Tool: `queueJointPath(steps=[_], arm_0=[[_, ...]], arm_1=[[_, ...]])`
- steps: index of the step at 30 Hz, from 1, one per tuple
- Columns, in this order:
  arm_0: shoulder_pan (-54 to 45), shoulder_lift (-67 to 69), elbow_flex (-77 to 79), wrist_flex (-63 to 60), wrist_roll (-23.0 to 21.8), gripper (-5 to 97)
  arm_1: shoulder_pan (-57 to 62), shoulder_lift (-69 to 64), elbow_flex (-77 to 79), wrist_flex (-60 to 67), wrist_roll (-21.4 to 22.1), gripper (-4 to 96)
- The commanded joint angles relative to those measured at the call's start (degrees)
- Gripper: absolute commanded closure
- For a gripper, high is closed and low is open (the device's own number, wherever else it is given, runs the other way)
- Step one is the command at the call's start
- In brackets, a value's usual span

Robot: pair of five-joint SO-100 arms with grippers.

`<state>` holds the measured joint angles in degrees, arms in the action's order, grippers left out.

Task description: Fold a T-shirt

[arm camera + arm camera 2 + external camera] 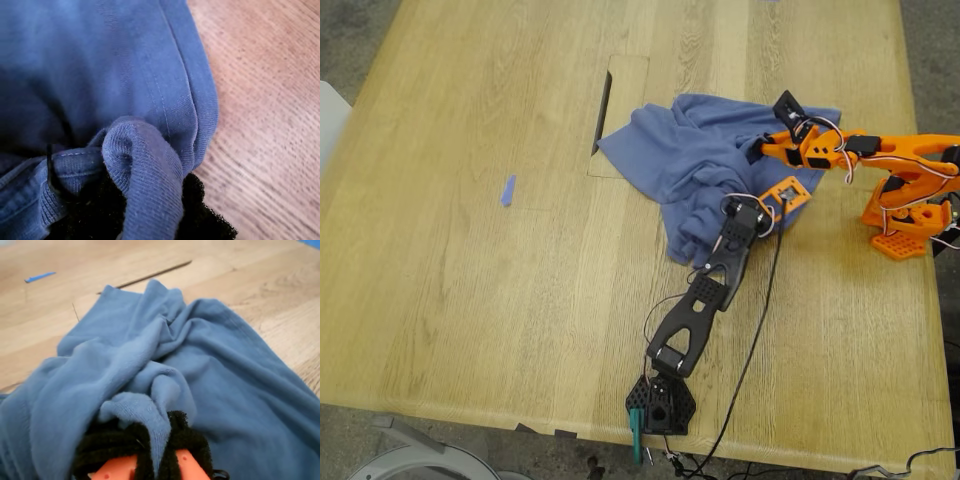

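The T-shirt lay crumpled on the desk, near its edge at the exterior view's right. Your first gripper was closed on a ribbed hem fold, and your second gripper pinched a bunch of cloth. The fabric looked soft, light and limp, so I judged you should hold seams or hems, where it slips less

No readable text, labels, brands or numbers in any view. The T-shirt bunched under my grippers shows only plain blue cloth, its print not visible. Nothing legible on the arms or the table.
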<state>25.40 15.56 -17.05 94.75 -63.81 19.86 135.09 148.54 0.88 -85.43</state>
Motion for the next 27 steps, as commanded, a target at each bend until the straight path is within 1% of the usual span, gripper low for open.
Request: queueJointPath(steps=[1, 8, 15, 21, 27], arm_0=[[-4.1, 14.2, -1.8, 1.9, -0.9, 92], [-4.5, 23.7, -1.8, 4.3, -0.8, 92], [-6.2, 33.3, -1.8, 9.3, -0.4, 92], [-6.6, 38.4, -1.8, 9.8, -0.5, 92], [-6.5, 41.7, -1.8, 9.8, -0.6, 92]], arm_1=[[-0.7, 5.5, -0.2, -0.3, -0.4, 91.3], [-2.5, 12.1, 0.4, -0.1, -0.7, 91.3], [-2.4, 19.1, 0.9, -0.9, -0.9, 91.2], [-3.7, 23.3, -0.8, -0.2, -1.7, 91.2], [-4.7, 24.2, -4.0, -3.4, -2.0, 91.2]])
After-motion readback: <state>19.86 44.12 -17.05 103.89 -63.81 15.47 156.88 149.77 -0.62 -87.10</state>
